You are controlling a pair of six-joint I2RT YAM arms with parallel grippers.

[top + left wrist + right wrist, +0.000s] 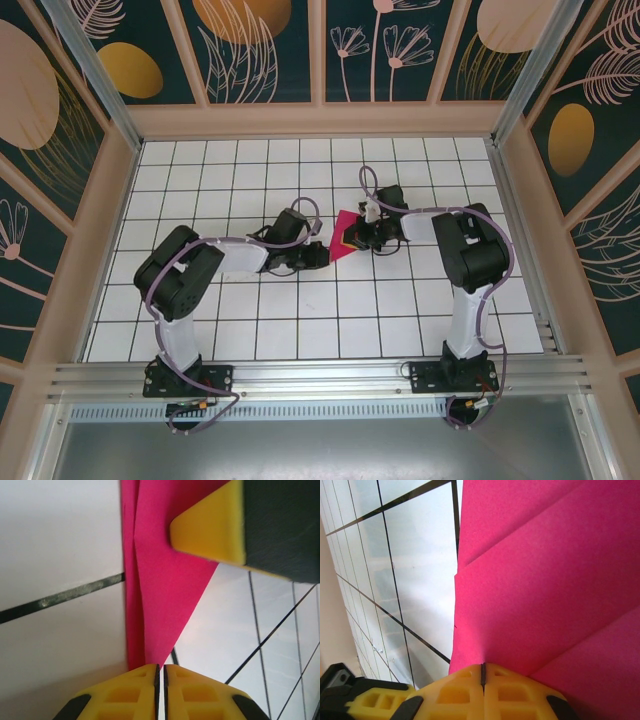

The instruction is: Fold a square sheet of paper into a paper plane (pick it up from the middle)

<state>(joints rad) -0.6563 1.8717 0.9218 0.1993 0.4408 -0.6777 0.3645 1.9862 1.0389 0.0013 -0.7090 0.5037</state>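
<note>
The pink sheet of paper [345, 232] is folded into a creased, pointed shape, the paper plane, and sits between my two grippers at mid table. My left gripper [325, 256] meets its lower left tip. In the left wrist view the narrow point of the paper [160, 590] runs down into the left gripper [160, 669], whose jaws are still slightly open. My right gripper [362, 240] holds the right side. In the right wrist view layered pink flaps [545, 590] enter the right gripper [482, 667], shut tight. A right fingertip [215, 530] shows against the paper.
The white gridded table [250, 160] is boxed in by wooden-framed patterned walls [100, 200] on three sides. A metal rail [320, 375] with both arm bases runs along the near edge. Open grid lies to the left, right and behind the arms.
</note>
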